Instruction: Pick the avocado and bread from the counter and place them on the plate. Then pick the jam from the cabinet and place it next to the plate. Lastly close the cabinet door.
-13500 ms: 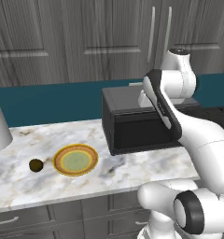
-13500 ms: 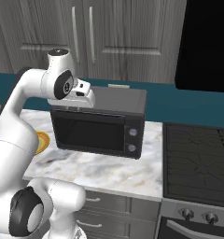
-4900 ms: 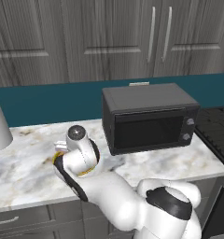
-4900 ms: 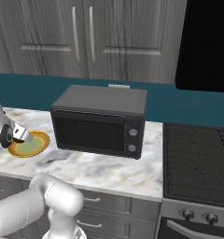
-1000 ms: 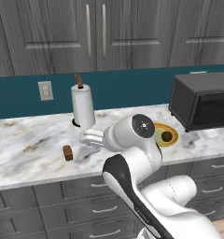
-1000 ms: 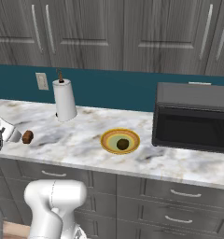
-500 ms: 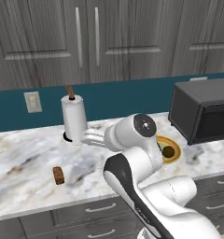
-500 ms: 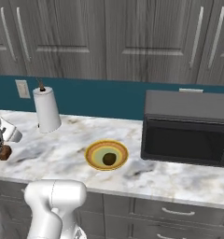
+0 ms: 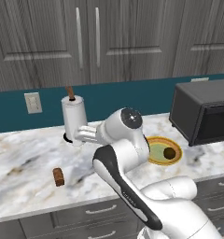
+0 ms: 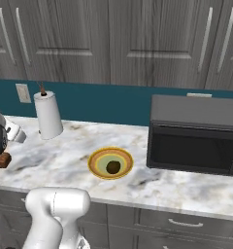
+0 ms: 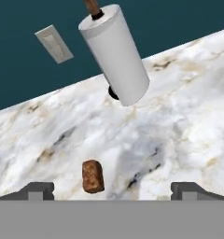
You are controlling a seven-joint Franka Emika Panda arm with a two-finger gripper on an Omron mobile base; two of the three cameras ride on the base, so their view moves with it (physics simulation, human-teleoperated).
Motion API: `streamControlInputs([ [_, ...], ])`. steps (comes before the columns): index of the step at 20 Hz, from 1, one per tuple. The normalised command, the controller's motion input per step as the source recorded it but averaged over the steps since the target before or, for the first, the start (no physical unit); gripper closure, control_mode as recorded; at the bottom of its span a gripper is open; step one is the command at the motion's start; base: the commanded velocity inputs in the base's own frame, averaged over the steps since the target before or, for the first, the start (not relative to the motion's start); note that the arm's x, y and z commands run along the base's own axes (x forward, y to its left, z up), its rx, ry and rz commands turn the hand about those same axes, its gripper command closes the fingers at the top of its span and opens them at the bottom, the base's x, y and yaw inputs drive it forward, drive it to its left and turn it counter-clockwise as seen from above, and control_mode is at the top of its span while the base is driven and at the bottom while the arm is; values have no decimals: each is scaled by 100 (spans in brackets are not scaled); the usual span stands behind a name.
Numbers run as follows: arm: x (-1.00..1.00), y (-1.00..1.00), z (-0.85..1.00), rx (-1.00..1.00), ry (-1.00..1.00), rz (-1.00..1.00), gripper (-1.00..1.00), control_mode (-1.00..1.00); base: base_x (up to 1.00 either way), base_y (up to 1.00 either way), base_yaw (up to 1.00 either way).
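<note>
Compared with half a second ago, both base views have held still; only the arm has moved a little. In the left base view the paper towel roll (image 9: 73, 119) and the microwave sit where they did in the picture. In the right base view the plate (image 10: 110, 163) and microwave have also stayed in place. The things themselves lie as they did on the counter (image 9: 20, 158).

One avocado (image 9: 169, 153), a small dark ball, rests on the one plate, toward its right side in the left base view; the plate lies on the marble counter just left of the microwave. One piece of bread (image 9: 59, 177), a small brown block, lies alone on the counter well to the left of the plate, in front of and a little left of the paper towel roll. One white paper towel roll stands upright on a dark base against the teal wall, with one wall socket (image 9: 33, 102) to its left. Grey wall cabinets (image 9: 123, 37) run across the top with doors shut; four long silver handles show in the right base view.

The gripper (image 11: 112, 189) hangs above the counter with its two dark fingertips spread wide and nothing between them; in the hand view the bread lies just beyond the gap between the fingertips, untouched
</note>
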Motion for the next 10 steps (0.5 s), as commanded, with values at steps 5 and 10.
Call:
streamControlInputs([
  [5,13,48,-17,-4,10,11,-100,-100,0,0,0],
  [10,-32,44,-46,-3,4,17,-100,-100,0,0,0],
])
